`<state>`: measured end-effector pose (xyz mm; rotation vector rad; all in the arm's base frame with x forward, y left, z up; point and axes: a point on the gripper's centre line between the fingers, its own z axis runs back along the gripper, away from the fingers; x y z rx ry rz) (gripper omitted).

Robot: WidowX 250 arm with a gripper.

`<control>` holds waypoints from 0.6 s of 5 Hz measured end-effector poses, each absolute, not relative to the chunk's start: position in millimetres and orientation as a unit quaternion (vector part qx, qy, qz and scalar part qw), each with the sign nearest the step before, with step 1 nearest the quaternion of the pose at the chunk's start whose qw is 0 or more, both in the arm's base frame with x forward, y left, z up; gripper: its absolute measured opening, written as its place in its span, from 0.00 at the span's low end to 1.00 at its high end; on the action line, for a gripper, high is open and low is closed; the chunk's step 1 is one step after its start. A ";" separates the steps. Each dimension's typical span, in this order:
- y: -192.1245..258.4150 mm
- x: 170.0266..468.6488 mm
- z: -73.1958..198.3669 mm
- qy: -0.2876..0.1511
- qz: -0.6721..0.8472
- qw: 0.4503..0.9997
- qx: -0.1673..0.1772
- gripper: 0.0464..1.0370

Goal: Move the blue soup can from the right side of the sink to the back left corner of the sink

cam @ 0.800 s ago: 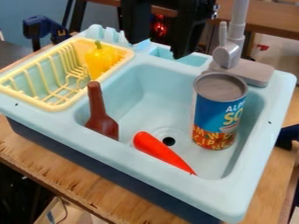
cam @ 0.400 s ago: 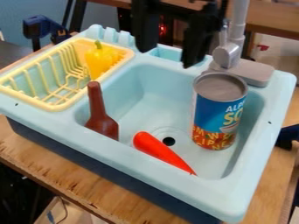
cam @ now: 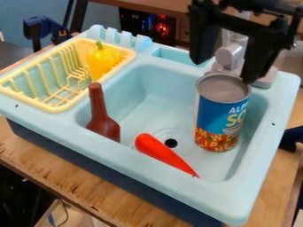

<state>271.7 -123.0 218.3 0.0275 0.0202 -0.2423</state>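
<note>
The black gripper (cam: 226, 71) hangs at the upper right, open, its two fingers apart over the top of the soup can (cam: 220, 113). Nothing is held between them. The can stands upright at the right side of the light blue sink (cam: 157, 84). An orange-red carrot (cam: 163, 153) lies near the drain, toward the front wall. At the basin's left, a brown bottle (cam: 102, 115) leans with its neck up. A yellow pepper (cam: 99, 60) rests in the yellow drying rack (cam: 59, 107).
Behind the can, partly covered by the gripper, rises the grey faucet (cam: 230, 55) on its base. The sink's raised rim surrounds the basin, and the whole unit stands on a wooden table (cam: 89, 188). Blue clamps (cam: 44, 27) flank it.
The gripper has moved right and slightly down, from above the sink's back edge to over the can, and its fingers now show wider apart. The objects have stayed put.
</note>
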 end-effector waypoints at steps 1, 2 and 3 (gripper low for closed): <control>-142.4 285.8 203.3 -0.004 -0.140 0.990 -0.029 0.96; -158.0 301.1 178.3 -0.005 -0.164 0.985 -0.054 0.96; -163.2 303.8 169.4 -0.012 -0.161 0.985 -0.056 0.96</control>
